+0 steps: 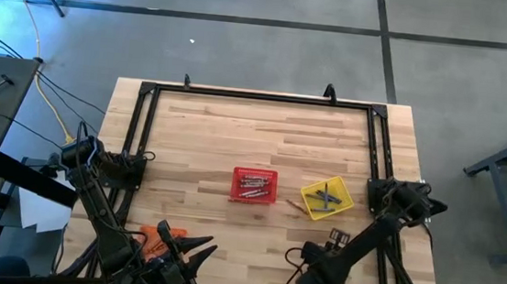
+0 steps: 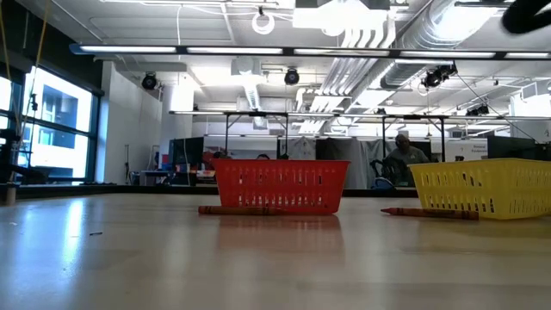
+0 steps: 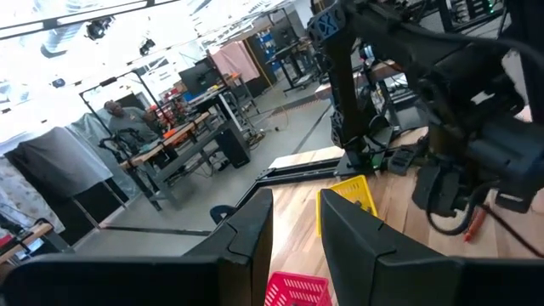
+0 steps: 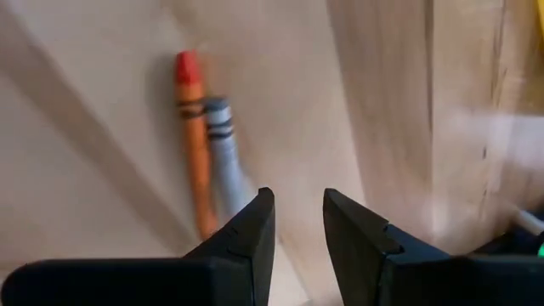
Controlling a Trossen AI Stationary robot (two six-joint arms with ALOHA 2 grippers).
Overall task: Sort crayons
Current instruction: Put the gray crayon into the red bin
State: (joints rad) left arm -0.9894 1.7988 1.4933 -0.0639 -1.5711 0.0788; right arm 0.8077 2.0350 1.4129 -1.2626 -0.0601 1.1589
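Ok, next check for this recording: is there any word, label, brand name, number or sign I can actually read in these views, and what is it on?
No readable text in any view.
The orange crayon and grey crayon: only dark wrapper bands show, no lettering.
Red basket and yellow basket: plain mesh, no label.
Room behind the table in the low view: any signs there are too small to read.

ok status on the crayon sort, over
Both grippers open, empty, at near table edge. Right hovers over orange crayon and grey crayon. Red basket, yellow basket hold crayons. Nothing blocking.
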